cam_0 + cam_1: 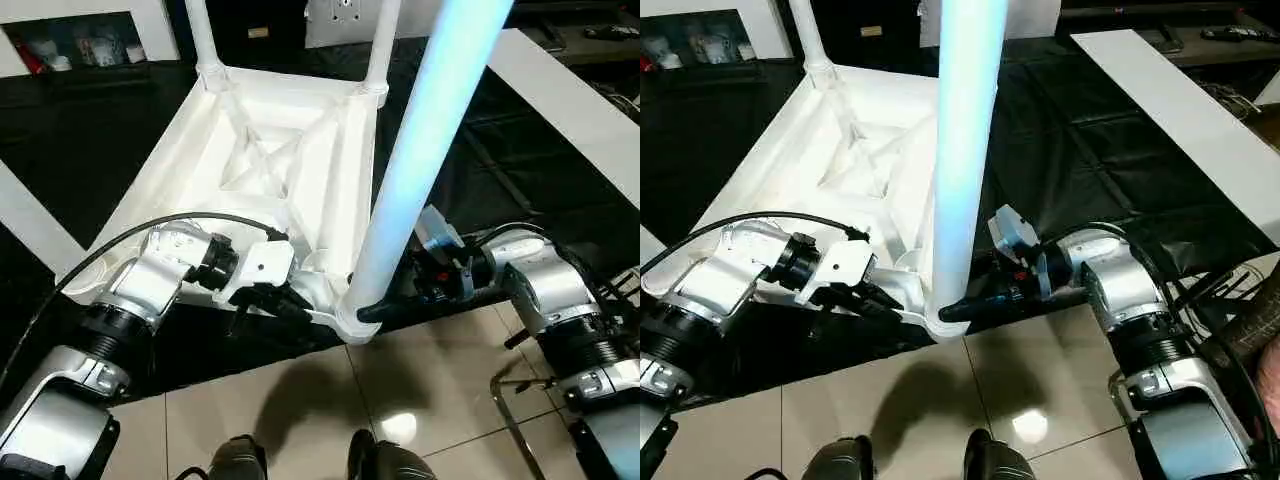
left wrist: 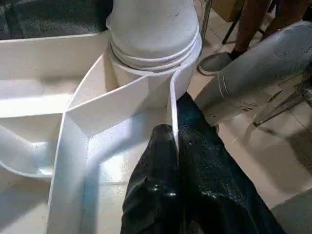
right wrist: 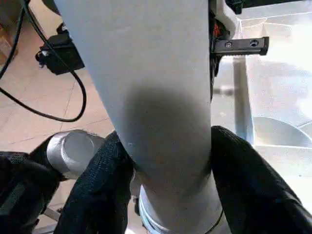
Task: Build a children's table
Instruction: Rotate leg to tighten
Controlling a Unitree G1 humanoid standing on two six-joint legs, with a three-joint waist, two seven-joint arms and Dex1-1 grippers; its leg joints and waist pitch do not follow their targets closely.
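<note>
The children's table top (image 1: 250,140) lies upside down on a black cloth, ribbed underside up. Two white legs (image 1: 203,35) (image 1: 382,40) stand in its far corner sockets. A third leg (image 1: 430,130) stands upright in the near right corner socket (image 1: 355,322). My right gripper (image 1: 955,310) is shut on this leg just above the socket, one black finger (image 3: 105,190) pressed against each side. My left gripper (image 1: 290,305) is shut on the top's thin rim wall (image 2: 171,105) right beside that socket, one finger (image 2: 156,180) on each side of the wall.
A long white panel (image 1: 570,100) lies on the black cloth to the right, and a white strip (image 1: 30,225) to the left. A white shelved cabinet (image 1: 80,40) stands at the back left. Tiled floor, my feet (image 1: 240,460) and a metal frame (image 1: 515,400) lie in front. A person's legs (image 2: 253,24) stand nearby.
</note>
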